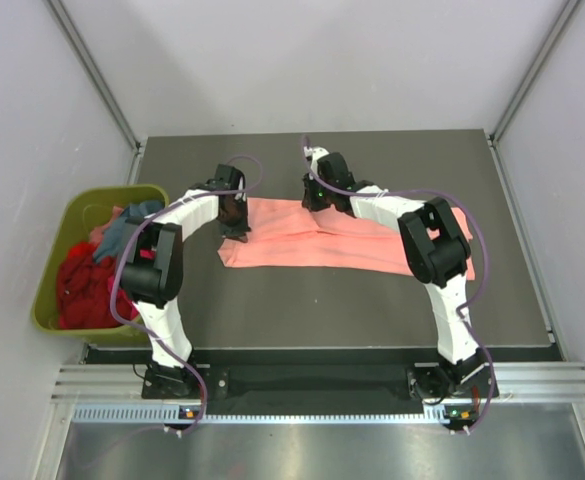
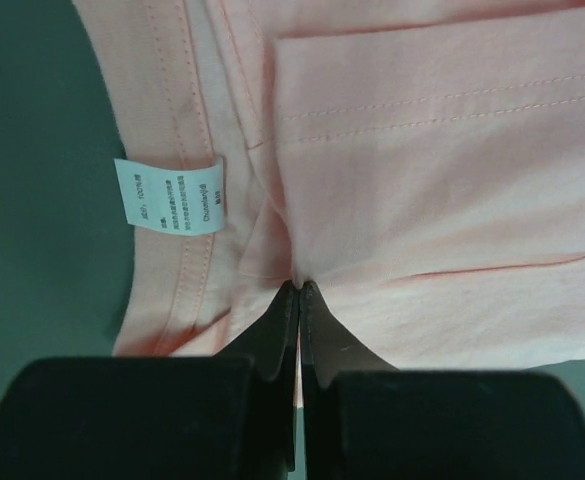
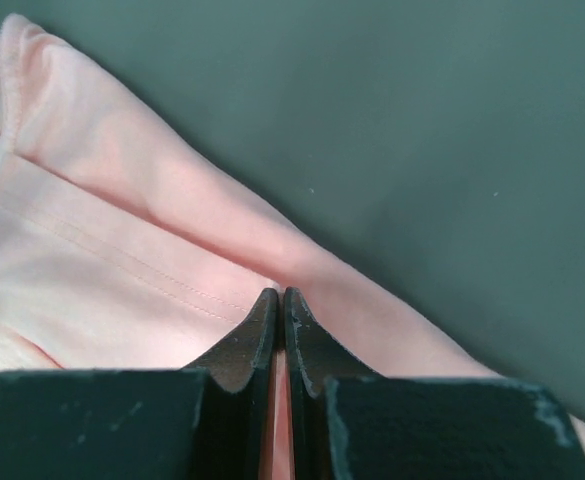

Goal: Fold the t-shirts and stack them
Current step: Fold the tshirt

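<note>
A large salmon-pink t-shirt lies folded into a long strip across the dark table. My left gripper is at its left end, near the collar. In the left wrist view this gripper is shut, pinching a pleat of the pink cloth beside the white care label. My right gripper is at the strip's far edge. Its jaws are shut on the rolled fold of the shirt, and pink cloth shows between the fingers. Red and teal-blue t-shirts lie bunched in the bin.
An olive-green plastic bin stands off the table's left edge, beside the left arm. The dark table runs to grey walls at the back and sides. A metal rail runs along the near edge.
</note>
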You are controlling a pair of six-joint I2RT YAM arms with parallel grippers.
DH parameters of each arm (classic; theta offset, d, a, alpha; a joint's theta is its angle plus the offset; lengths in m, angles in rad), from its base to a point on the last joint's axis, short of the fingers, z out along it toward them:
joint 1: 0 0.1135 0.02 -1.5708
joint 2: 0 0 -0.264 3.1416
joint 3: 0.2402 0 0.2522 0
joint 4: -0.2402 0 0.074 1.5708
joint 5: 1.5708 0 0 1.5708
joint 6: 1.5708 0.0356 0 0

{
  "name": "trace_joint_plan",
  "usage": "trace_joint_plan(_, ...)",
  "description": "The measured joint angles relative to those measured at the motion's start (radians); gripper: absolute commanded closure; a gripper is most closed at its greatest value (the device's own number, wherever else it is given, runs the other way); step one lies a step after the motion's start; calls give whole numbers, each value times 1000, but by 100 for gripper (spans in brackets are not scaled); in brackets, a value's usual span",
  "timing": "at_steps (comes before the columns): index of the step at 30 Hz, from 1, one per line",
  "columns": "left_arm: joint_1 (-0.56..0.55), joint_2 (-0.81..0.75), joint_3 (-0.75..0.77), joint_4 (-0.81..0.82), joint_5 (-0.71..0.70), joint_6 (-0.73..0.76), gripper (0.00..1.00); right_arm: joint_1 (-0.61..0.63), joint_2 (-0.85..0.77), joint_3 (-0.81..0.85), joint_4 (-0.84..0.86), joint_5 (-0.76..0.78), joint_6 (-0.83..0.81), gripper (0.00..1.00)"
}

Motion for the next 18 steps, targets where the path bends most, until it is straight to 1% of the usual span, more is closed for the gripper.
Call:
trace_joint_plan(5, 0, 5, 9, -33, -19, 16, 100, -3, 0, -16, -1, 0, 11, 99)
trace_joint_plan(6, 0, 12, 16, -42, -21, 18, 96, -3, 0, -20, 0, -1, 13, 99)
trace_joint_plan(7, 0, 20, 21, -45, -22, 21, 83, -3, 0, -21, -2, -1, 16, 98)
trace_joint_plan(9, -1, 34, 32, -58, -28, 29, 75, -3, 0, -25, -1, -1, 19, 95)
trace_joint_plan(10, -1, 39, 39, -68, -38, 31, 72, -3, 0, -25, -2, -2, 19, 89)
trace_joint_plan(13, -1, 43, 69, -110, -66, 35, 68, -3, 0, -24, -16, -1, 26, 79)
trace_joint_plan(18, -1, 43, 171, -187, -114, 42, 67, -3, -3, -24, -85, -2, 34, 77)
